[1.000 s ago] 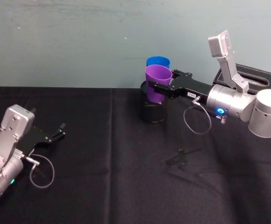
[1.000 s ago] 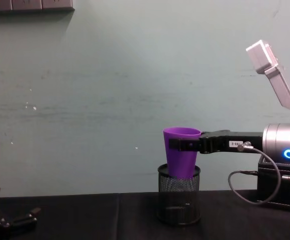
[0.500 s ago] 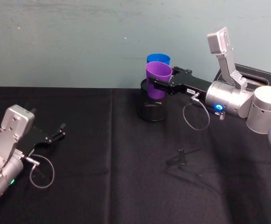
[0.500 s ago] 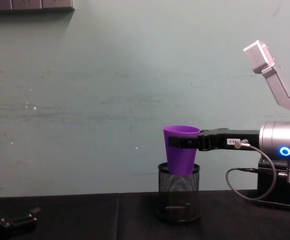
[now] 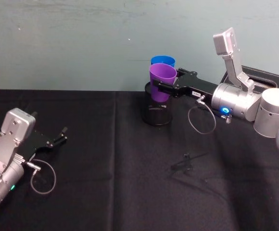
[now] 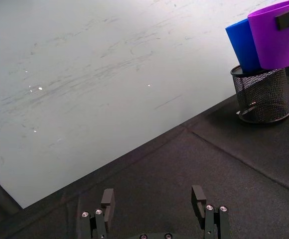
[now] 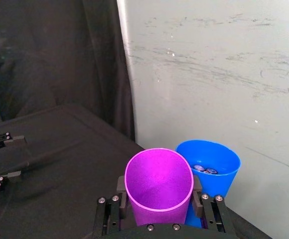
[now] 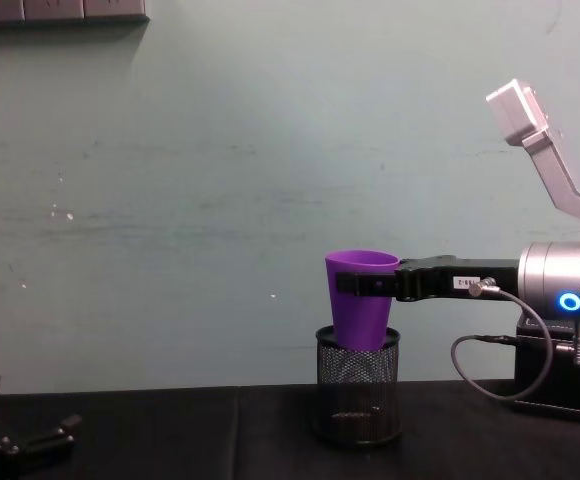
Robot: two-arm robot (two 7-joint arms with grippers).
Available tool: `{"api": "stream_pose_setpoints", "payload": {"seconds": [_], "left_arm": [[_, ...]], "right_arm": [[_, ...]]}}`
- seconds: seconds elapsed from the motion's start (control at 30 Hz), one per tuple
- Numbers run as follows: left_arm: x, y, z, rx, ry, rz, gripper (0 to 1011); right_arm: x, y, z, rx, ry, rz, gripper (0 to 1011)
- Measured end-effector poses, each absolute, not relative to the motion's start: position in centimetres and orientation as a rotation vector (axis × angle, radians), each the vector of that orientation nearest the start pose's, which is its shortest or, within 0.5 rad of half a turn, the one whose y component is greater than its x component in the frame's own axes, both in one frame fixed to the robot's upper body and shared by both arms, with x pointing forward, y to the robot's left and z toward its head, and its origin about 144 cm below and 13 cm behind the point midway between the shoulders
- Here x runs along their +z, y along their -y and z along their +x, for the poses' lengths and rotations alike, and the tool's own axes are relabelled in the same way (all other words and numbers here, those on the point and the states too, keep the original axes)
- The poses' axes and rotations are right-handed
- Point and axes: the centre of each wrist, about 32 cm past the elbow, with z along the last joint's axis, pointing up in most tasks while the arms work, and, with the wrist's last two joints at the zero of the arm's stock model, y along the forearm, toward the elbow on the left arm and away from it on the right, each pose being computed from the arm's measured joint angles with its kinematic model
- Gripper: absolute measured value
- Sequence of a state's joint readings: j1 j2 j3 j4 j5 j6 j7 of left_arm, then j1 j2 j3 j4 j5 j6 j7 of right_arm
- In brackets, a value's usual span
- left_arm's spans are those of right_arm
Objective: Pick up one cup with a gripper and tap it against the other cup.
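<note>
Purple tumbler (image 5: 162,79), upright and pinched near its rim by the right gripper (image 5: 160,87), hangs over the mesh pen holder (image 5: 156,114), with the blue tumbler (image 5: 163,61) just beside it toward the wall, while the left gripper (image 5: 61,135) sits spread and idle.

Robot test bench, lab-type room: table (image 5: 130,192) draped in black cloth, set against a bare, scuffed pale green wall (image 5: 82,43) at 12 o'clock, with a dark curtain (image 7: 50,55) at 10 o'clock. Fittings: left gripper (image 5: 61,134) at 8 o'clock, right gripper (image 5: 162,86) at 1 o'clock, black mesh holder (image 5: 157,115) at 12, black case (image 5: 267,79) at 2. Grey wall plates (image 8: 60,10) high at 11 o'clock.
</note>
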State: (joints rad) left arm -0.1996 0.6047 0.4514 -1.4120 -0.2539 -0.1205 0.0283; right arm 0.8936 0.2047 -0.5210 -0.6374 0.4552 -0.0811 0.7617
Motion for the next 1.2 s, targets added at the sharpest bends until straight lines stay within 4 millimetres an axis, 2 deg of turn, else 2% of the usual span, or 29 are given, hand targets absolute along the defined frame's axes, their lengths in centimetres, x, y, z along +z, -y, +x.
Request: {"api": "stream_pose_setpoints", "payload": {"seconds": [1.2], "left_arm": [[113.98,-30.97,48.86,1.248,0.285,0.304,1011]], "right_arm": [[122.11,24.58,67.08,-0.676,-0.012,-0.087,731]]}}
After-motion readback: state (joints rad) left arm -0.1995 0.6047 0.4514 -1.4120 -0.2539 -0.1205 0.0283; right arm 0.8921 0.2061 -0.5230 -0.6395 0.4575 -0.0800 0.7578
